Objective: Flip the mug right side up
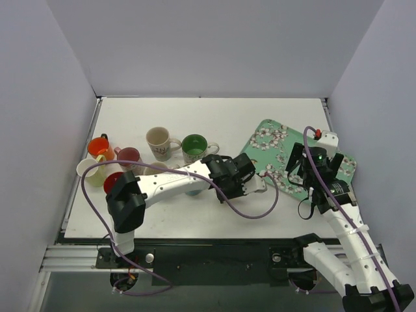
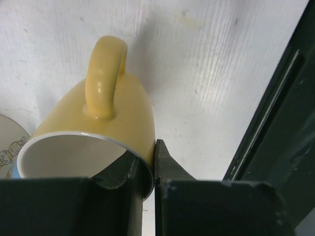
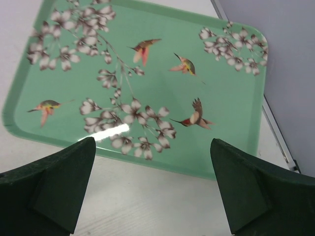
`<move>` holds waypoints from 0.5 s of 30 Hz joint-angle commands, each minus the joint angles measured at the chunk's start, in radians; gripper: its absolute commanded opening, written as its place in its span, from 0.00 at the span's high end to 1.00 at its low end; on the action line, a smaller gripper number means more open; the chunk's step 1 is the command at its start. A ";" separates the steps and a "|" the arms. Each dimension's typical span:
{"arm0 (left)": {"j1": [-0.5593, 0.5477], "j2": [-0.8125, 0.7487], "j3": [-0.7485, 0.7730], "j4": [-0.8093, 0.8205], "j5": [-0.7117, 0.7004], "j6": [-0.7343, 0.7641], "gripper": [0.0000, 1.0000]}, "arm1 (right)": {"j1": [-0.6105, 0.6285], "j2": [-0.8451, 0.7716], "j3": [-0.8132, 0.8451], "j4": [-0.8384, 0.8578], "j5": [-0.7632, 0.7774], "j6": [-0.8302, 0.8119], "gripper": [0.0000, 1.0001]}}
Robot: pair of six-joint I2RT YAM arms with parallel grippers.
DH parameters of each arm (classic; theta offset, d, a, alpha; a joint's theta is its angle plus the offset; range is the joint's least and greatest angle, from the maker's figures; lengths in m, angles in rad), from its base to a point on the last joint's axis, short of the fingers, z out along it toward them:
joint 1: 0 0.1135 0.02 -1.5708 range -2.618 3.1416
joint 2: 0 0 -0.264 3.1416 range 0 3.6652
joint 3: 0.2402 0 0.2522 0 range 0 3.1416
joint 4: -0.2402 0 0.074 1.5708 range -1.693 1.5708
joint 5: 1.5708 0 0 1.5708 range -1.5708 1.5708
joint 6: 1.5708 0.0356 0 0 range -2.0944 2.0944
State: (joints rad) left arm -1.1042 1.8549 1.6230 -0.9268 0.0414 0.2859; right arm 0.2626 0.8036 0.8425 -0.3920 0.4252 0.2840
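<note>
In the left wrist view a yellow mug (image 2: 118, 108) with a white inside lies tilted on its side, its mouth toward the camera and its handle (image 2: 104, 73) on top. My left gripper (image 2: 147, 157) is shut on its rim, one finger inside and one outside. In the top view the left gripper (image 1: 246, 177) is at mid-table beside the tray and hides the mug. I cannot tell whether the mug touches the table. My right gripper (image 3: 152, 142) is open and empty over the tray's near edge, as the top view (image 1: 316, 170) also shows.
A green floral tray (image 1: 273, 140) lies at the right, also in the right wrist view (image 3: 162, 73). Several mugs stand at the left: orange (image 1: 99, 147), maroon (image 1: 128, 156), cream (image 1: 158, 142) and green (image 1: 194, 146). A pale mug (image 1: 194, 190) sits under my left arm.
</note>
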 commanded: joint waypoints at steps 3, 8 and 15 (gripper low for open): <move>-0.006 -0.010 -0.069 0.127 -0.150 0.107 1.00 | -0.026 -0.011 -0.022 -0.041 0.080 -0.009 0.04; -0.008 0.038 -0.101 0.143 -0.155 0.137 1.00 | -0.045 -0.015 -0.033 -0.035 0.061 -0.014 0.04; -0.008 0.029 -0.115 0.131 -0.069 0.174 0.71 | -0.051 -0.029 -0.056 -0.031 0.032 -0.023 0.04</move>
State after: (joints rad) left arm -1.1114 1.9057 1.5150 -0.8398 -0.0700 0.4278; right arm 0.2165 0.7898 0.7990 -0.4244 0.4561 0.2760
